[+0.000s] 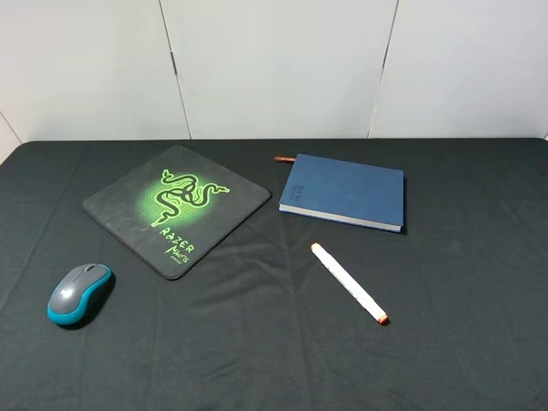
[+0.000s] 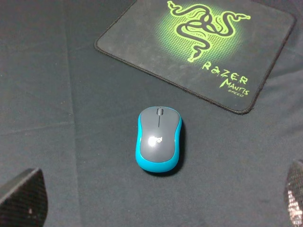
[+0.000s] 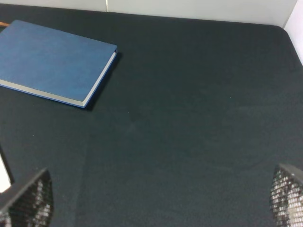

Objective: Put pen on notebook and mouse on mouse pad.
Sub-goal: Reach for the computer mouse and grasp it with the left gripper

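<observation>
Exterior high shows you the mouse [image 1: 80, 294] lying on the tabletop [image 1: 257, 368], near the pad [image 1: 175, 208] but off it, then the notebook [image 1: 342, 192], with the pen [image 1: 348, 282] on the tabletop in front of it, not touching. Your left tool [image 2: 158, 196] is spread wide near the mouse, holding nothing. Your right tool [image 3: 157, 196] is spread too, empty, over bare tabletop beside the notebook.

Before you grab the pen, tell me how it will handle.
The pen looks slim and round, so a sideways nudge would probably roll it on the black cloth. It seems a stiff, light tube, so it should lift without bending. Its smooth white barrel might slip if pinched near one end.
</observation>
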### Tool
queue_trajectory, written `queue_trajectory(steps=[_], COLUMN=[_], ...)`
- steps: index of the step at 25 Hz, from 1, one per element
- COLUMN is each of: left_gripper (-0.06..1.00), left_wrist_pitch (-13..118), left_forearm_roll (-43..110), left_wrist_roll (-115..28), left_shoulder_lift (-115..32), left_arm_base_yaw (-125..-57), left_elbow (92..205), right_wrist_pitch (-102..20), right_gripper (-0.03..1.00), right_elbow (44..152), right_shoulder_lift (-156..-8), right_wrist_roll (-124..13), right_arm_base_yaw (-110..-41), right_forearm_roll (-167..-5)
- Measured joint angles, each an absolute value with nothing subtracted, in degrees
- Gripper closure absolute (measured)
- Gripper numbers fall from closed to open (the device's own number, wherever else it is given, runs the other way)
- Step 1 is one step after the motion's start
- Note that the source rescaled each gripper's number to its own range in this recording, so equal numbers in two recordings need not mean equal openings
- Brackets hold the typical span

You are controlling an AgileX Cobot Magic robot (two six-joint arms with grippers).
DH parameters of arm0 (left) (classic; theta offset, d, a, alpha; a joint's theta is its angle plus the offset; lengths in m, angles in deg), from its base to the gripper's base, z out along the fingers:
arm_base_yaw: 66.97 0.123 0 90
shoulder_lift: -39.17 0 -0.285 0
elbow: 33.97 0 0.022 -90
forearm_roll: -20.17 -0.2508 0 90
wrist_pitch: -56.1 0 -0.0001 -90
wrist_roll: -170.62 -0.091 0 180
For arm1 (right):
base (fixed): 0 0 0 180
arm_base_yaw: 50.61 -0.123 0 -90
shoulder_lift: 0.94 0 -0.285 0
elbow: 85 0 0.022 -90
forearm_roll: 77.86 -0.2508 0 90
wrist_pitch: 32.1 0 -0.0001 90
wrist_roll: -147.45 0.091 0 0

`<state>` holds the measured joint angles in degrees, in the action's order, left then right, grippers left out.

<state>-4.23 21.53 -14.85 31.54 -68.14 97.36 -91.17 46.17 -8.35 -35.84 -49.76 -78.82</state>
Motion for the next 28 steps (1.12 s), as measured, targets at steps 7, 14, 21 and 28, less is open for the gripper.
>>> queue_trajectory(steps=[7,14,21,28], left_gripper=[-0.06,-0.06,-0.06,-0.06], left_wrist_pitch=[-4.2,-6.8,-7.7,-7.1], left_forearm_roll=[21.5,21.5,21.6,21.6], left_wrist_roll=[-14.9,-13.8,-13.8,-13.8], left_shoulder_lift=[31.5,25.0,7.5,-9.8], left_arm_base_yaw=[-68.1,-68.1,-68.1,-68.1], left_elbow=[97.4,101.8,109.1,110.7], right_wrist_pitch=[-91.2,-91.2,-91.2,-91.2], right_gripper=[-0.03,-0.03,-0.03,-0.03], right_elbow=[46.2,46.2,46.2,46.2], right_shoulder_lift=[-8.3,-8.3,-8.3,-8.3], right_wrist_roll=[-35.8,-35.8,-35.8,-35.8], right_arm_base_yaw=[-49.8,-49.8,-49.8,-49.8], right_forearm_roll=[-78.8,-78.8,-78.8,-78.8])
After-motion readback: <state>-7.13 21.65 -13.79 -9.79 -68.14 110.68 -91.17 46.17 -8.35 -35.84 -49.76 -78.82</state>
